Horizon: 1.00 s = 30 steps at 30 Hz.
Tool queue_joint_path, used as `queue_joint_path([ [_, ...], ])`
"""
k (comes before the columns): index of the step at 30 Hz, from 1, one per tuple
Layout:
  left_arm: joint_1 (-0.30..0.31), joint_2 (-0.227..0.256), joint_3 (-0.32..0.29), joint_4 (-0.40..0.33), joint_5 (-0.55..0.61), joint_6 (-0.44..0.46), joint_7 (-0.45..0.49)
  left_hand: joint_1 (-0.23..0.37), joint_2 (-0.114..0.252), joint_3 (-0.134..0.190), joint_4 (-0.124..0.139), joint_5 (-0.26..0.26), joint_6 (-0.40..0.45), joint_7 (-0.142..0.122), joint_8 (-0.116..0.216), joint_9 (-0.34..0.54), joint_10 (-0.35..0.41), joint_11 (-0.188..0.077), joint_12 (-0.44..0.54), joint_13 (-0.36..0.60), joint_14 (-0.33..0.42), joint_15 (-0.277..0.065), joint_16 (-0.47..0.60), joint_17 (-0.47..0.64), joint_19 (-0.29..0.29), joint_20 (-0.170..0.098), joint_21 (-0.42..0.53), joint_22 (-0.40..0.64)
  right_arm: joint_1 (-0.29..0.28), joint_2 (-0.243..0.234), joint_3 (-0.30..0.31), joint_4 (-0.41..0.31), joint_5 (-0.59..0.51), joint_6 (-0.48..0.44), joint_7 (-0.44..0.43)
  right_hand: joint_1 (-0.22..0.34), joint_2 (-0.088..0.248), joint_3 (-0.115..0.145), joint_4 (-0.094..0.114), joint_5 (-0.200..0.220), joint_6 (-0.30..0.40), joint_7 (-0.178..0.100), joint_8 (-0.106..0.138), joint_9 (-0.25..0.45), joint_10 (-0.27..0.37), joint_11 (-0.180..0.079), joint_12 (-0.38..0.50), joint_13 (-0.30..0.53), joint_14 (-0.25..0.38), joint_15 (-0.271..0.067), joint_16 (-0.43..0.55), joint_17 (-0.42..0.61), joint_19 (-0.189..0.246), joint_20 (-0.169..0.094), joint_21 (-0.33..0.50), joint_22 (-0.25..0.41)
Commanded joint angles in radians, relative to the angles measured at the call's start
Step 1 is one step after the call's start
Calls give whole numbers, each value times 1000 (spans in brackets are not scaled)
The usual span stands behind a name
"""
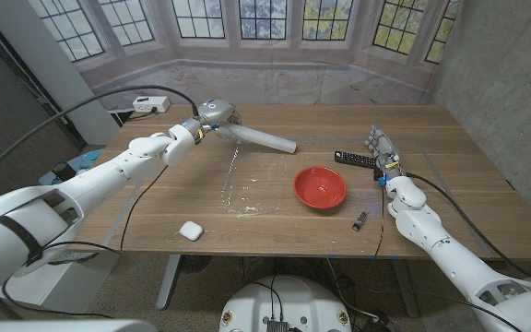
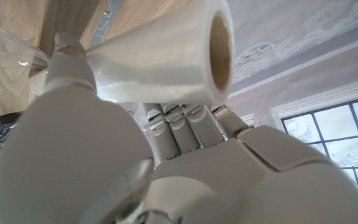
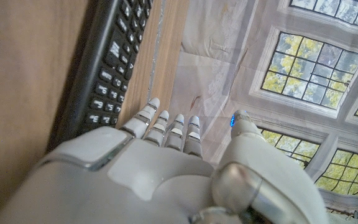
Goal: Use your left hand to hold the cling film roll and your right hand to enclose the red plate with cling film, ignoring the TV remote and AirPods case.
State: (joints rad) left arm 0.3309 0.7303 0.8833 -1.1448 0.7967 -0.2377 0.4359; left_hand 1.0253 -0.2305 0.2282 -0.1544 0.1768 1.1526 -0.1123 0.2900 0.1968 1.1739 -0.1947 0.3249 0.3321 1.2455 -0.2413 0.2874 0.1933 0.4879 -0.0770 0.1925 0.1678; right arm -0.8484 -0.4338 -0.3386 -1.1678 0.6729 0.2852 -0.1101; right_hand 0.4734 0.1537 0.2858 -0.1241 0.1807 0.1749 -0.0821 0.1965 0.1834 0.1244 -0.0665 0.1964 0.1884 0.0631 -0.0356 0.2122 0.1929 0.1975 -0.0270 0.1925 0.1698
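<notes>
The left hand grips the cling film roll toward the back of the table, just left of centre; the roll is a pale, translucent cylinder with a hollow cardboard core (its open end shows in the left wrist view). A loose, wrinkled sheet of film lies on the wood toward the red plate, a glossy round dish near the middle. The right hand holds nothing, fingers straight, just beside the TV remote.

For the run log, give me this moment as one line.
left hand: holds cling film roll | right hand: open beside TV remote | red plate: uncovered | film strip on table
</notes>
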Motion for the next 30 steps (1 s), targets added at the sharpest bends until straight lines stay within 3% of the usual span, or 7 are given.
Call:
queue_joint_path([
  [1, -3, -5, -6, -1, -9, -17, 35, 294, 295, -5, 3, -1, 18, -6, 6, 6, 11, 2, 0, 4, 10, -1, -6, 2, 11, -1, 0, 2, 3, 2, -1, 4, 0, -4, -2, 2, 9, 6, -1, 0, 9, 4, 1, 6, 9, -2, 1, 5, 13, -78, 3, 2, 6, -3, 1, 2],
  [30, -37, -33, -7, 15, 9, -76, 143, 297, 296, -10, 4, -1, 27, -5, 7, 5, 17, 4, -6, 9, 22, -1, -16, 1, 14, -3, -1, 2, -62, -13, 24, -62, 5, 16, -48, 2, 9, 7, -1, 0, 10, 6, 1, 6, 11, -1, 1, 5, 13, -78, 2, 3, 6, -4, 1, 2],
])
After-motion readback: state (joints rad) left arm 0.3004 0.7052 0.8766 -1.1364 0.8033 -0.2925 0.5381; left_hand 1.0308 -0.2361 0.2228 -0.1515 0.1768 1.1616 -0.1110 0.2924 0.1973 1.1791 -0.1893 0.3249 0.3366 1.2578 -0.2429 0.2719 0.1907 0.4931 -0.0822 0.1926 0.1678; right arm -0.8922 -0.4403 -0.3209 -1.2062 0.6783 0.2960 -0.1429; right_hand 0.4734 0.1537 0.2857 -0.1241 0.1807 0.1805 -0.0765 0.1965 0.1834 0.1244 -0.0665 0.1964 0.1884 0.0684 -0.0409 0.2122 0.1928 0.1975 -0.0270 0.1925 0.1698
